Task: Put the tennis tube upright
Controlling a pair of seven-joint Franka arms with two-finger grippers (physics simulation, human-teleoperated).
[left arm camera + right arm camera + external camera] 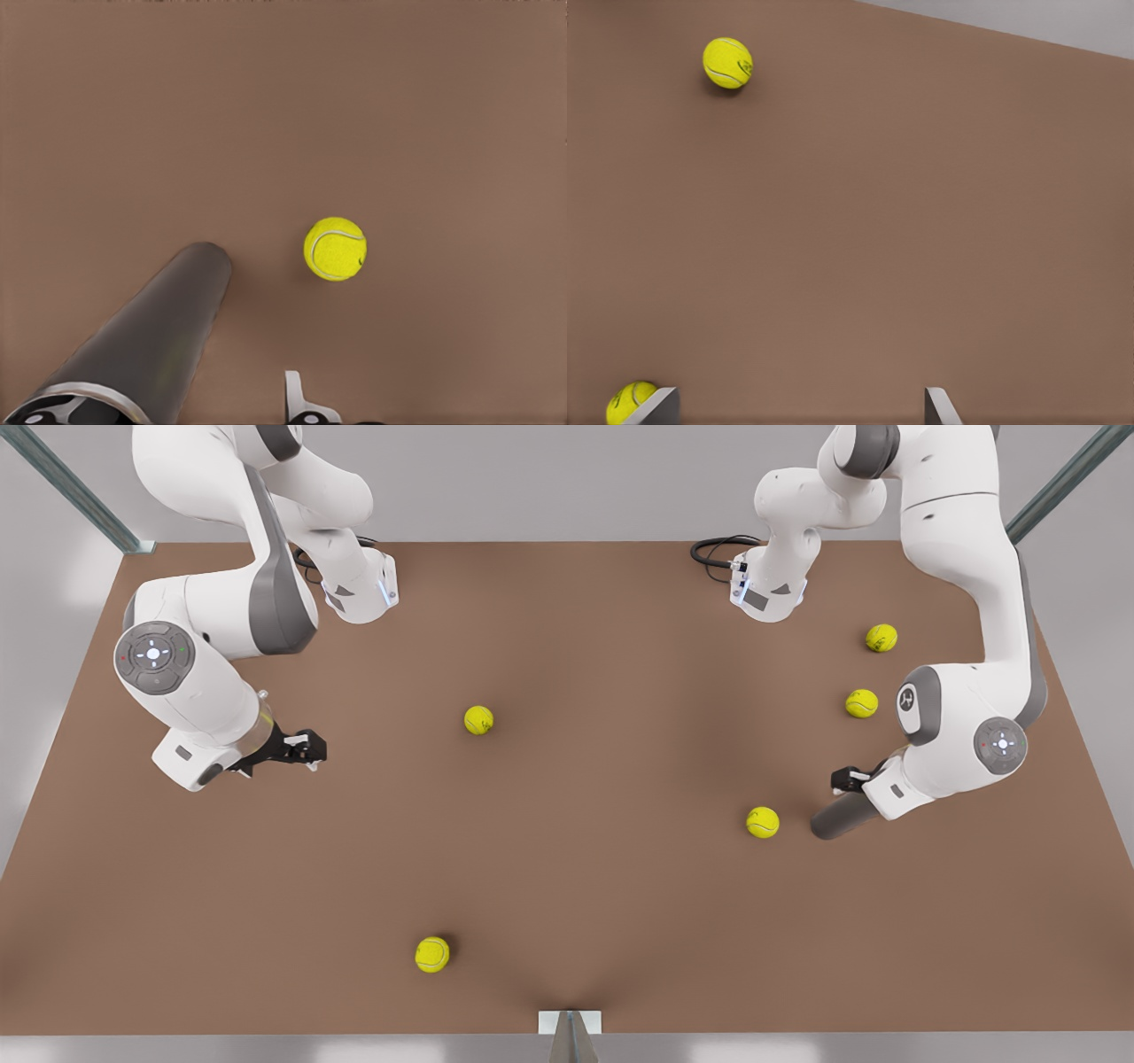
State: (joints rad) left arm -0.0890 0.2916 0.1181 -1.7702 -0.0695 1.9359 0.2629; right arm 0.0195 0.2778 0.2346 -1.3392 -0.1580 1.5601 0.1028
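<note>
Front view shows the left gripper point(843, 790) on the right, fingers astride the tilted tennis tube point(840, 817); right gripper point(310, 749), left, spreads wide over bare counter point(567, 850).

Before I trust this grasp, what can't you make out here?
Tennis tube: its rear end hides under the left gripper, front view; frame edge cuts it, left wrist view.
Tennis ball: partly behind a finger of the open, waiting right gripper, right wrist view.

tennis tube point(837, 817): matt grey, smooth | balls point(478, 719): fuzzy yellow felt | table point(567, 850): matt brown, smooth
</note>
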